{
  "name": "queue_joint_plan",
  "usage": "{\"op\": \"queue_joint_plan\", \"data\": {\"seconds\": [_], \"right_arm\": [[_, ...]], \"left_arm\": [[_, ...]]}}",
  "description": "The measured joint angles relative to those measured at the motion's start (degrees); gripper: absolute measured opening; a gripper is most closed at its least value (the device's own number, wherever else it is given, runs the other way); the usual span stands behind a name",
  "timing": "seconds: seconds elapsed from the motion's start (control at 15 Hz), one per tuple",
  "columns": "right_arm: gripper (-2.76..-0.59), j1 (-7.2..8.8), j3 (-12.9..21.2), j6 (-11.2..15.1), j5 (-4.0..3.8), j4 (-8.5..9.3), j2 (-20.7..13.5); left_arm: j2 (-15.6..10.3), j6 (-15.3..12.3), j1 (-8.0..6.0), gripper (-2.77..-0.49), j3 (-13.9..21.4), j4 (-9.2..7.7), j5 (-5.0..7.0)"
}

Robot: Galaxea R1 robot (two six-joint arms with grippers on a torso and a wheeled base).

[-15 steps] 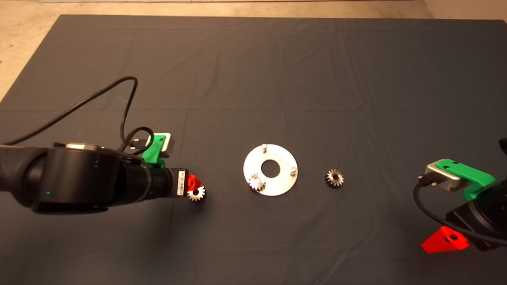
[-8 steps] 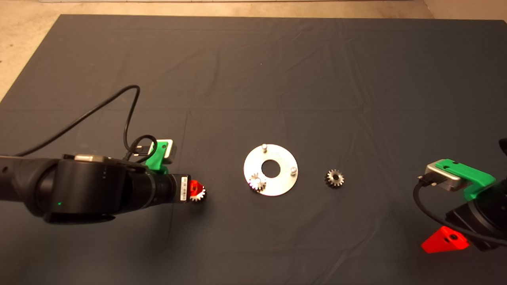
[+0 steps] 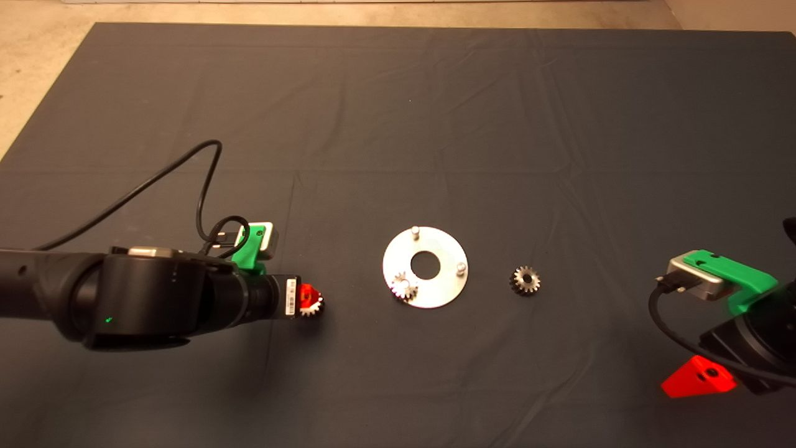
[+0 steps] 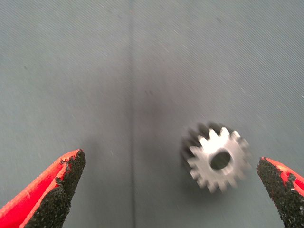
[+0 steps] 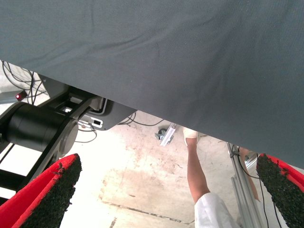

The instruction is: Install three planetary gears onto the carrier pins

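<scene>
Planetary gears, small silvery toothed wheels with centre holes, one (image 3: 403, 287) seated on a pin of the shiny disc (image 3: 441, 292), one (image 3: 525, 280) on the bench right of it, one (image 4: 217, 158) between the spread fingers of the left claw (image 4: 173, 190), right claw (image 5: 166, 194) released, parked at lower right.

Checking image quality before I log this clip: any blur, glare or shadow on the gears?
Left wrist view: the gear between the left gripper fingertips is smeared by blur, with a dark shadow beside it. Head view: the disc glares bright, washing out the gear on its pin; the right-hand gear reads clearly.
</scene>
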Motion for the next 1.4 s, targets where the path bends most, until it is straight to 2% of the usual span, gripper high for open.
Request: {"op": "queue_joint_plan", "data": {"seconds": [0.13,0.2,0.33,0.53,0.8,1.13,1.2,1.4], "right_arm": [[-0.61,0.00,-0.02,0.00,-0.01,0.00,-0.01],[-0.61,0.00,-0.02,0.00,-0.01,0.00,0.00],[-0.61,0.00,0.00,0.00,0.00,0.00,0.00],[-0.61,0.00,-0.02,0.00,0.00,0.00,-0.01],[-0.61,0.00,-0.02,0.00,0.05,0.00,0.01],[-0.61,0.00,-0.02,0.00,0.05,0.00,0.00],[-0.61,0.00,-0.02,0.00,0.02,0.00,-0.01],[-0.61,0.00,-0.02,0.00,-0.01,0.00,-0.01]], "left_arm": [[0.06,0.54,1.24,-0.64,-0.84,0.65,-2.45],[0.20,0.71,1.72,-0.64,-1.51,0.77,-3.08],[0.20,0.73,2.29,-0.64,-1.84,1.01,-3.11],[0.38,1.06,2.33,-0.64,-1.87,1.52,-3.13],[3.50,2.60,3.29,-0.64,-2.70,1.80,-3.22],[2.86,2.66,3.27,-0.74,-2.70,1.91,-3.07],[2.86,2.63,3.27,-0.84,-2.72,1.91,-2.99],[2.91,2.66,3.27,-0.93,-2.72,2.01,-3.01]]}}
